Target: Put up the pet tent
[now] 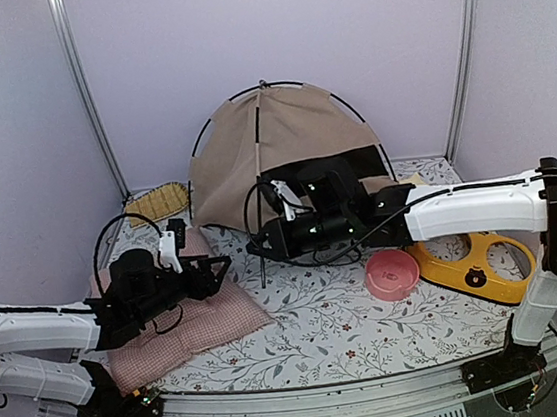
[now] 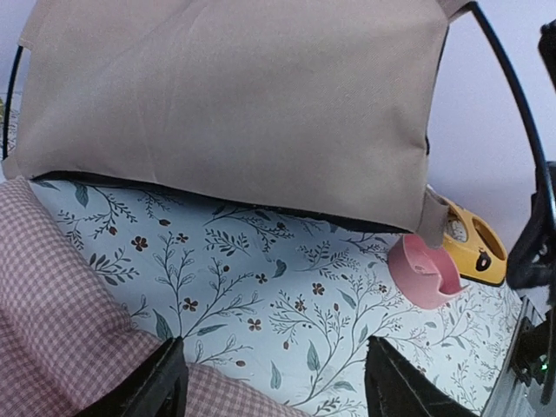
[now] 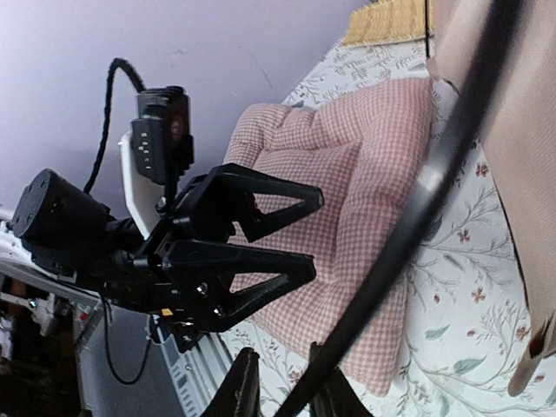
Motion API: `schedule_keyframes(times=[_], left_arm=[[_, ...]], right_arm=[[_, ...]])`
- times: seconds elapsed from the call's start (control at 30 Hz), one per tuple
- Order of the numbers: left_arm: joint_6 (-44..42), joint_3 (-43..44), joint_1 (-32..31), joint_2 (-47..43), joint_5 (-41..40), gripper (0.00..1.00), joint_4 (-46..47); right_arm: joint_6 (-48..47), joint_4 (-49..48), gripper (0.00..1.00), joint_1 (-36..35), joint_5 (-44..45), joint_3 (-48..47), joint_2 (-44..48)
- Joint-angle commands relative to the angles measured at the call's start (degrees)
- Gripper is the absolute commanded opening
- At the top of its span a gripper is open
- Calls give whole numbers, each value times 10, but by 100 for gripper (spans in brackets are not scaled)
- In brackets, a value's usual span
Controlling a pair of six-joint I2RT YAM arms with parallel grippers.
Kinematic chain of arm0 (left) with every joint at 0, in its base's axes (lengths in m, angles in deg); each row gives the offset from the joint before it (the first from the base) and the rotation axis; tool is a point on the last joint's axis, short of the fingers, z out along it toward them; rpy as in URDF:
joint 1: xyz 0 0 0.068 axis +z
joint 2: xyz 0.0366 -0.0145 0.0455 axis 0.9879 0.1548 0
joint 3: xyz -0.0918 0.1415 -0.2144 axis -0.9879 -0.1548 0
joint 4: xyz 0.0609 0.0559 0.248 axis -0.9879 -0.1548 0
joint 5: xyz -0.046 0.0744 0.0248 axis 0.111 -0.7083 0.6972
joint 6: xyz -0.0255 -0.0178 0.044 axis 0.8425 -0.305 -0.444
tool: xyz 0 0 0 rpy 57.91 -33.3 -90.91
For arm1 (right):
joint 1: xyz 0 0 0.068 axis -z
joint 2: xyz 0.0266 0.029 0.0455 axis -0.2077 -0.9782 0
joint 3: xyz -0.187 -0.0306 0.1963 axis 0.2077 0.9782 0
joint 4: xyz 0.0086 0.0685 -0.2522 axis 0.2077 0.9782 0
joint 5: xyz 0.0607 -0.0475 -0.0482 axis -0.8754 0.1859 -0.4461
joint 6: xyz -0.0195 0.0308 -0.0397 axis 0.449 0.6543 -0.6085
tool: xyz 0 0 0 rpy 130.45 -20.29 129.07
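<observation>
A cushion [image 1: 197, 328] and bowl [image 1: 392, 274] flank the pole [image 3: 417, 217]. Your right hand [image 3: 287, 389] straddles it, grip unclear. Your left hand [image 2: 274, 382] is open, short of the tent [image 1: 253, 161].

The light is soft and even, with faint shadows. Up close, the black pole [image 3: 417, 217] looks blurry.

Top view: high up, behind the arm bases, looking down and forward over the whole table [image 1: 324, 339]. The tent [image 1: 272, 149] is centre-back, farthest off. Left wrist cam: low over the table, front-left of the tent, facing its beige wall close up. The cushion [image 2: 52, 287] is near left, the pink bowl [image 2: 421, 269] right of the tent. Right wrist cam: tight against the tent's pole [image 3: 417, 217], facing away from the tent toward the cushion and the left pincer [image 3: 317, 233]. All three views share the cushion; top and left wrist share the bowl.
</observation>
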Motion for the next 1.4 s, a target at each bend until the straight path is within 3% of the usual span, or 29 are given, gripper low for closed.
schedule_keyframes(times=[0.0,0.37,0.53,0.8,1.17,1.37], left_arm=[[-15,-18,-13,-2,-21,71,63],[-6,-24,-16,12,-4,71,82],[-10,-19,-16,3,-5,71,55],[-20,-1,-16,-15,-16,72,4],[-37,26,-16,-36,-54,74,-66],[-39,44,-14,-33,-51,73,-100]], right_arm=[[-35,55,28,5,-14,-40,-14],[-2,40,37,11,-44,18,0],[19,7,41,-7,-12,74,1],[19,-44,50,-54,10,91,-65],[-7,-65,44,-75,-7,60,-141],[-13,-66,40,-89,38,80,-110]])
